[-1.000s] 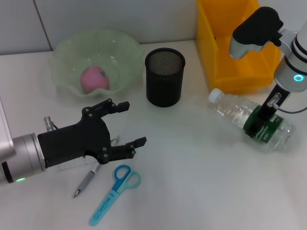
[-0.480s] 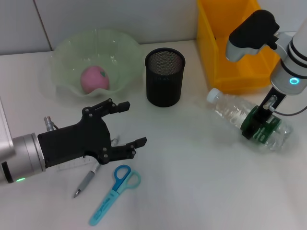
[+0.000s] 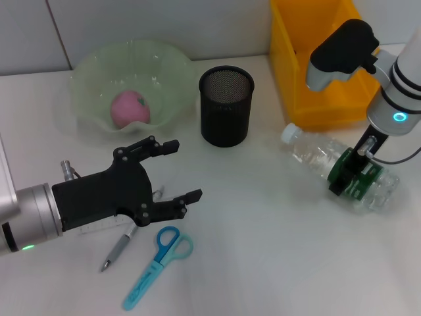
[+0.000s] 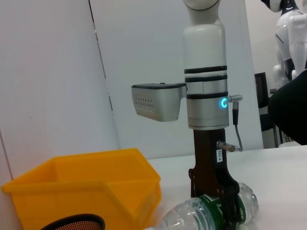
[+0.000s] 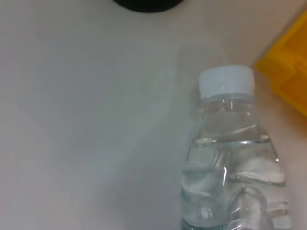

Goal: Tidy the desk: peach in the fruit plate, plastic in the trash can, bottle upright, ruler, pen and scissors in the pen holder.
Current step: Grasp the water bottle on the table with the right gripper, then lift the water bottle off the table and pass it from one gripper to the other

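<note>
Gripping bottle point(image 3: 335, 161) at green label, right gripper point(image 3: 353, 172) clenched on it; bottle lies on desk beside yellow bin point(image 3: 316, 59). Left gripper point(image 3: 177, 170) spread wide above ruler point(image 3: 99, 227), pen point(image 3: 118, 249).

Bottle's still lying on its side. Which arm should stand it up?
Right, probably. The right gripper is already down on the bottle at its green label, beside the yellow bin. The left gripper is open across the desk, above the pen and scissors.

Pink peach point(image 3: 129, 109), blue scissors point(image 3: 156, 264), yellow bin point(image 3: 314, 62) (black mesh holder point(image 3: 225, 105))
</note>
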You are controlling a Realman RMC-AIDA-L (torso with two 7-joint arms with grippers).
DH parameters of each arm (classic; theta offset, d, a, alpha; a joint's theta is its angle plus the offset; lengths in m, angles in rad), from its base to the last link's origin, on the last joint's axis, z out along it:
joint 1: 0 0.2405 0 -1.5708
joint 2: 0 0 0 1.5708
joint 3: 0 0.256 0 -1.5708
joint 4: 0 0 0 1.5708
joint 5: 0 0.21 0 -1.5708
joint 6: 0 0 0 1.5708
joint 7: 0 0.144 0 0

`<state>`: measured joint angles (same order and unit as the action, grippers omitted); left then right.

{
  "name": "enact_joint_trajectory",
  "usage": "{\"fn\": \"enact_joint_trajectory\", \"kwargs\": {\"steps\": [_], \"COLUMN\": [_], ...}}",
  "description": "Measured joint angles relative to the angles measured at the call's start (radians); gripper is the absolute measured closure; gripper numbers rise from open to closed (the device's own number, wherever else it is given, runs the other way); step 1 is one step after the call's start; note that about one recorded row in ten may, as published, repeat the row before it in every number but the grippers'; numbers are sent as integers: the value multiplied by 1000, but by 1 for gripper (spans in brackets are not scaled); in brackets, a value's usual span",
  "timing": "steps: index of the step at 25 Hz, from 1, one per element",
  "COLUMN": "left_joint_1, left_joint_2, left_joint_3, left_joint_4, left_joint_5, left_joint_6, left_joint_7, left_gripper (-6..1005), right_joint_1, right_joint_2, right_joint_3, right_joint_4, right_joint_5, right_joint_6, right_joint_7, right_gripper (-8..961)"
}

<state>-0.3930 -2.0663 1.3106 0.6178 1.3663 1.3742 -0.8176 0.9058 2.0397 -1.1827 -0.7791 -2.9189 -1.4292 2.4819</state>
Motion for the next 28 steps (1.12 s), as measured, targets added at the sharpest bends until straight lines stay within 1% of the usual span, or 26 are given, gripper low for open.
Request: {"fn": "enact_joint_trajectory", "kwargs": {"steps": [3, 9, 15, 18, 22, 28], "left_joint_1": [-1, -1, -1, -1, -1, -1], "left_joint_2": [0, 0, 0, 0, 0, 0], "left_joint_3": [-1, 0, -3, -4, -5, -7], "left_joint_4": [1, 2, 2, 2, 2, 3], "left_joint_5": [0, 0, 0, -1, -1, -1], "left_joint_6": [1, 2, 10, 14, 15, 16], "left_joint_7": [0, 0, 0, 0, 0, 0], "left_gripper": [172, 175, 177, 179, 180, 183], "right_joint_1": [-8, -28, -58, -83, -115, -129], "right_joint_2": [3, 18, 30, 35, 38, 38], "right_joint_3": [-13, -21, -29, -30, -26, -18], "right_joint_4": [-23, -63, -101, -142, -189, -203], "right_joint_5": [0, 0, 2, 6, 27, 46], "right_joint_6": [-16, -26, -25, -27, -27, -23], "right_joint_7": [-1, -27, -45, -56, -69, -85], "right_gripper": [167, 169, 178, 178, 178, 179]}}
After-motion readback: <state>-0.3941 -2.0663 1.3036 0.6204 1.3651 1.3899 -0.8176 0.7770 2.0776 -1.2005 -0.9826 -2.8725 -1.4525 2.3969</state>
